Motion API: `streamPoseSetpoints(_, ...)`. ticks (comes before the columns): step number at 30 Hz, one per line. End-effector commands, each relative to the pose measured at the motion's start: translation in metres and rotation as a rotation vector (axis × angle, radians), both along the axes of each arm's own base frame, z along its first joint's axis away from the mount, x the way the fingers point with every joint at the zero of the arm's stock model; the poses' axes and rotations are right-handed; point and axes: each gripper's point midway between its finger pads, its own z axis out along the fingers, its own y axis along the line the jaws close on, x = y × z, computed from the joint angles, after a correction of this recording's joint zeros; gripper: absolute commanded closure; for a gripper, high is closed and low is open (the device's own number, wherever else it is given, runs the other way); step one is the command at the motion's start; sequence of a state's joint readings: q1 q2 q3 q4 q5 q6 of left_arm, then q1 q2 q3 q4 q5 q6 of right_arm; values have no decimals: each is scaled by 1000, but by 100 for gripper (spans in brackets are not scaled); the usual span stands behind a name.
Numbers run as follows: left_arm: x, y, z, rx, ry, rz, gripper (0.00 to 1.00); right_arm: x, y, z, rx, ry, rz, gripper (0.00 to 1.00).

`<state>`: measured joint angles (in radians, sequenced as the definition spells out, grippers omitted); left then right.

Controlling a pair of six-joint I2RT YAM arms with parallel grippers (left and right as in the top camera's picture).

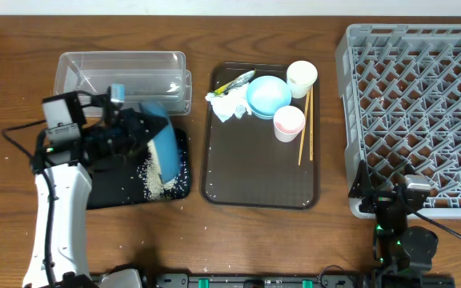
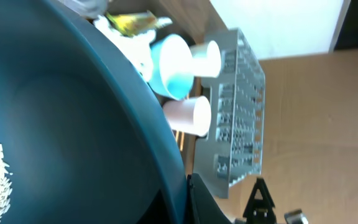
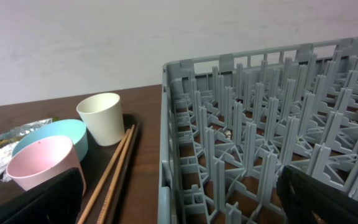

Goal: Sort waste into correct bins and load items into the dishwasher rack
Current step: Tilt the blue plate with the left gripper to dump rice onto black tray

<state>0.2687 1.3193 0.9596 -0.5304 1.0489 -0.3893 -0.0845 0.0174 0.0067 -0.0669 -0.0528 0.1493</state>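
Note:
My left gripper [image 1: 138, 128] is shut on the rim of the wide dark-blue bowl [image 1: 162, 140], tipped on its side over the black tray [image 1: 110, 196]. White rice [image 1: 160, 180] lies heaped in that tray, and some clings inside the bowl [image 2: 73, 124]. The clear tub [image 1: 122, 68] stands just behind. On the brown tray sit the napkin [image 1: 229, 106], wrapper [image 1: 237, 81], light-blue bowl [image 1: 268, 94], white cup [image 1: 302, 76], pink cup [image 1: 289, 122] and chopsticks [image 1: 305, 128]. My right gripper [image 1: 386, 196] hangs open and empty at the front-left corner of the grey rack [image 1: 414, 104].
The brown serving tray [image 1: 254, 176] lies between the bins and the rack, its front half bare. A few rice grains are scattered on the black tray's edge and the wood beside it. A black cable loops from my left arm at the far left.

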Motion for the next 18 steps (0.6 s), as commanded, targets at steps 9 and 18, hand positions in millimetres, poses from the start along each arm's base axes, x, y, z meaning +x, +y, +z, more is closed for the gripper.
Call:
streamPoseSetpoints(9,1,36,6,-14,-17,107,94,0,8,0,8,0,32,1)
streamPoseSetpoints(18,-6,50,20,-127,-23,131,94,0,8,0,8,0,32,1)
